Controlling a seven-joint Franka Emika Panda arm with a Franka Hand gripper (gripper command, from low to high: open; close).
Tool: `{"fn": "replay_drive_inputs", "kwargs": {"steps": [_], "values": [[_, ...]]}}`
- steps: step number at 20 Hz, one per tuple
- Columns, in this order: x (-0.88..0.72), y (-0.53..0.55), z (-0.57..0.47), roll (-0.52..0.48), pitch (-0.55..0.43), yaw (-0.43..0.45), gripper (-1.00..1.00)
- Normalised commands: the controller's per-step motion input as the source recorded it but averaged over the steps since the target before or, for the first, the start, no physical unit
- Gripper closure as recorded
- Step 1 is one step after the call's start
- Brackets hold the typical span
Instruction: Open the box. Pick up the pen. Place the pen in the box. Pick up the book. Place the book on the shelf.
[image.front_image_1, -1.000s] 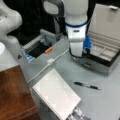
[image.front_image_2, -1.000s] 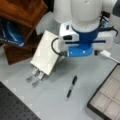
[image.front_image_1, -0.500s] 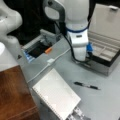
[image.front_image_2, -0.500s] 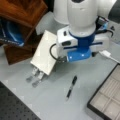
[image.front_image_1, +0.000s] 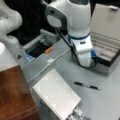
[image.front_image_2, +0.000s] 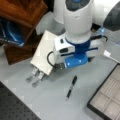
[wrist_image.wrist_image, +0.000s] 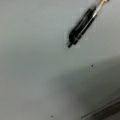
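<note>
The dark box (image.front_image_1: 106, 53) stands open at a front view's right, lid (image.front_image_1: 108, 20) upright and pale compartments (image.front_image_2: 108, 98) showing. On the grey table in front of it lies the black pen (image.front_image_1: 86, 85), also in the other front view (image.front_image_2: 70, 87) and at the top right of the wrist view (wrist_image.wrist_image: 80, 26). The white book (image.front_image_1: 56, 95) rests tilted beside the brown shelf (image.front_image_1: 13, 96). My gripper (image.front_image_1: 86, 65) hangs below the white and blue wrist, between box and pen, well above the table. Its fingers are hidden.
A small black bin (image.front_image_1: 37, 48) with orange and blue bits sits at the back left. A white cable (image.front_image_1: 47, 65) runs across the table. Metal feet (image.front_image_2: 35, 77) stick out under the book (image.front_image_2: 46, 53). Another white arm (image.front_image_1: 10, 27) stands at the left.
The arm has moved away from the open box, down and toward the pen. The pen, book and box lie as before.
</note>
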Motion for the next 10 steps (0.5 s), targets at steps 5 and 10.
{"fn": "replay_drive_inputs", "kwargs": {"steps": [5, 10], "values": [[0.29, -0.13, -0.2, 0.007, 0.075, 0.127, -1.0], [0.31, -0.13, -0.25, -0.017, 0.017, 0.085, -1.0]]}}
